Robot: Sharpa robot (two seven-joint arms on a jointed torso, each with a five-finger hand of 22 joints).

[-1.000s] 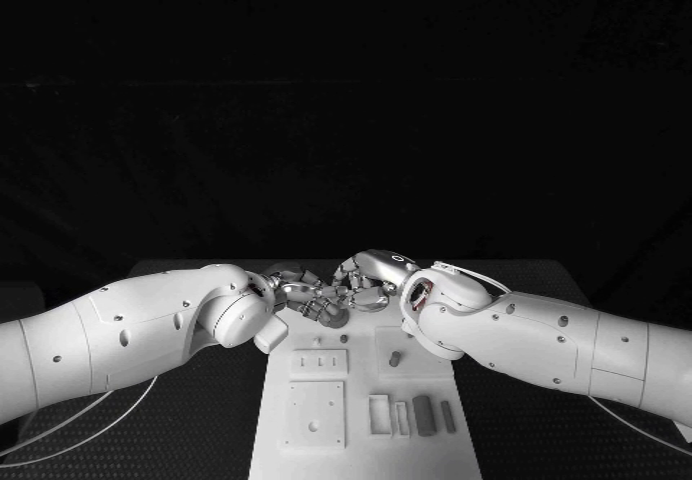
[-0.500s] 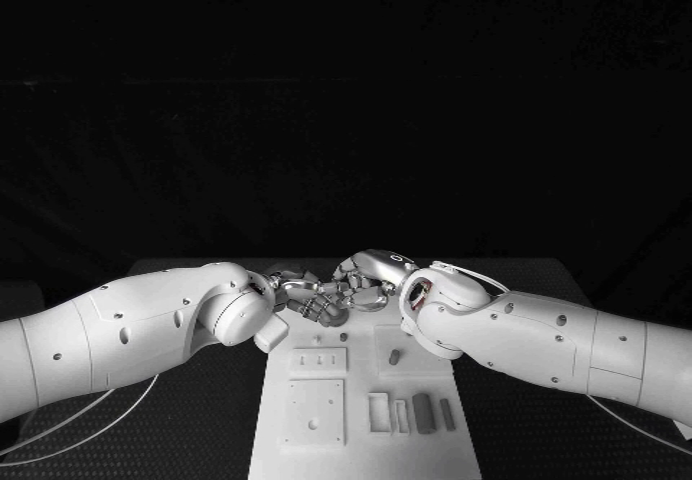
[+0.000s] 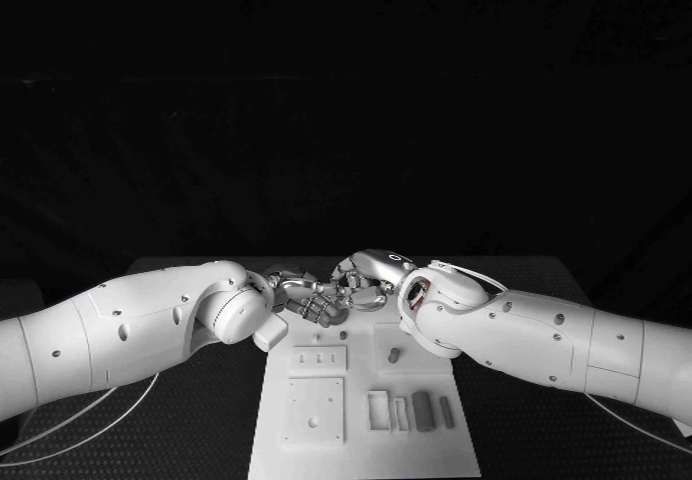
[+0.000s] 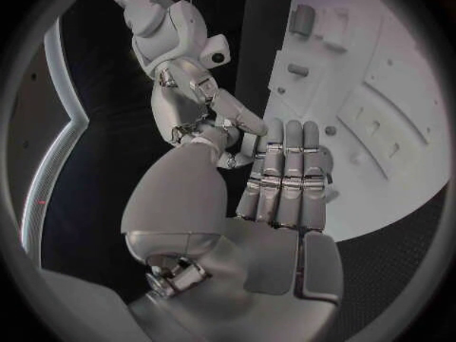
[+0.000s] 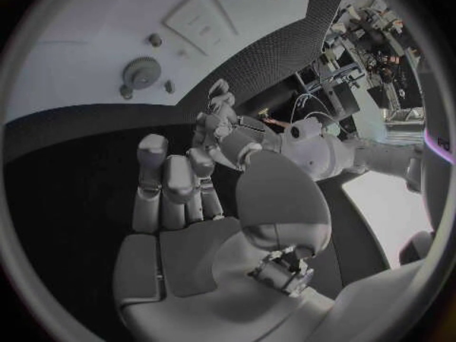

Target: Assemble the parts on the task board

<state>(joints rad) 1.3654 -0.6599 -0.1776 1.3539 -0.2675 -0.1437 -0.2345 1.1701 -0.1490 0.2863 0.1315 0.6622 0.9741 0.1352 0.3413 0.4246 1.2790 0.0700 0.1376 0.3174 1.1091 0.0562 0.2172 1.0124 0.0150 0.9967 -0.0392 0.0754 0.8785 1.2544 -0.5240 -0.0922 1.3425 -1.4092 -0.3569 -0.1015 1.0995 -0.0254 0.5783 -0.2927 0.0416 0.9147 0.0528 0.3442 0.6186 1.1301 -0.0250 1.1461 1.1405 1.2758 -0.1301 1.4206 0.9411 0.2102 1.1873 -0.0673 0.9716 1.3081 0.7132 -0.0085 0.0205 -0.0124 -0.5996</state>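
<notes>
The white task board (image 3: 368, 430) lies lengthwise in the middle of the table. Several grey parts show on it: a short peg (image 3: 392, 355) and upright bars (image 3: 423, 410) in the head view, and a gear (image 5: 140, 72) in the right wrist view. My left hand (image 3: 300, 296) and right hand (image 3: 369, 280) meet fingertip to fingertip just above the board's far end. In the left wrist view the left hand (image 4: 285, 178) has its fingers straight and side by side, while the right hand (image 4: 200, 106) reaches to its thumb tip. Whether anything sits between them is hidden.
The black table (image 3: 173, 440) runs along both sides of the board. Two white plates with holes (image 3: 315, 412) lie on the board's left half. Both forearms cross low over the board's far corners.
The left hand has stayed in place. The board and the parts on it lie as before.
</notes>
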